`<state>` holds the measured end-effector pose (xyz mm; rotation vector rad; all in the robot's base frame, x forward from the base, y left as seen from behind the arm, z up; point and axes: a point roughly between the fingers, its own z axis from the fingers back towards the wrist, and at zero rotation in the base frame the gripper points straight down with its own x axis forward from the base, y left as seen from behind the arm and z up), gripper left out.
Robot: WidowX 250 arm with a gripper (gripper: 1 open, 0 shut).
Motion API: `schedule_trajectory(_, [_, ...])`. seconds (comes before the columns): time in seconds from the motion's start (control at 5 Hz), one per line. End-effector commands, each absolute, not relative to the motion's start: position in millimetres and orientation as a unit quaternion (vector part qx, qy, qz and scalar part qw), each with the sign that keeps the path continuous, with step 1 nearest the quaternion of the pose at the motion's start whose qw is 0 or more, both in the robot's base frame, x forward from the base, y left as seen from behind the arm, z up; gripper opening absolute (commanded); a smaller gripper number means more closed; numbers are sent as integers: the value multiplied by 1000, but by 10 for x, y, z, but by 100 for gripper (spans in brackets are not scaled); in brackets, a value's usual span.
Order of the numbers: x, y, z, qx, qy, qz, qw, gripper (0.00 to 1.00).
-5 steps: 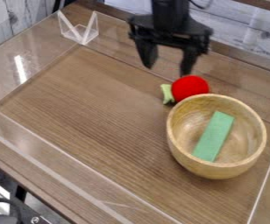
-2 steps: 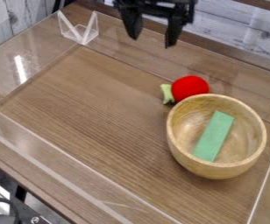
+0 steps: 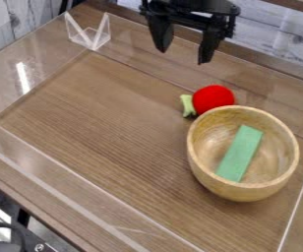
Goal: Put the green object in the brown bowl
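Wooden table [image 3: 101,128] with clear walls; green object [image 3: 241,153] in brown bowl [image 3: 207,162], jaws apart.

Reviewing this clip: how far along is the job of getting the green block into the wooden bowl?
Done: the green block lies inside the brown bowl. In hand: nothing; the gripper is open and empty, up at the back of the table, clear of the bowl. Left: nothing visible. The red fruit sits beside the bowl.

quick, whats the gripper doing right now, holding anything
Gripper: open and empty, up above the table; the green block lies inside the wooden bowl.
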<state>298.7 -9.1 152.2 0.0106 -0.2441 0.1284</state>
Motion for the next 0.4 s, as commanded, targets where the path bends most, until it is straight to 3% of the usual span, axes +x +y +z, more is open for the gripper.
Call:
schedule_trajectory(0.0, [3096,-64,1687,2,-151,56,987,100])
schedule_trajectory(0.2, [3162,-63,1651,2,-150,37,988,100])
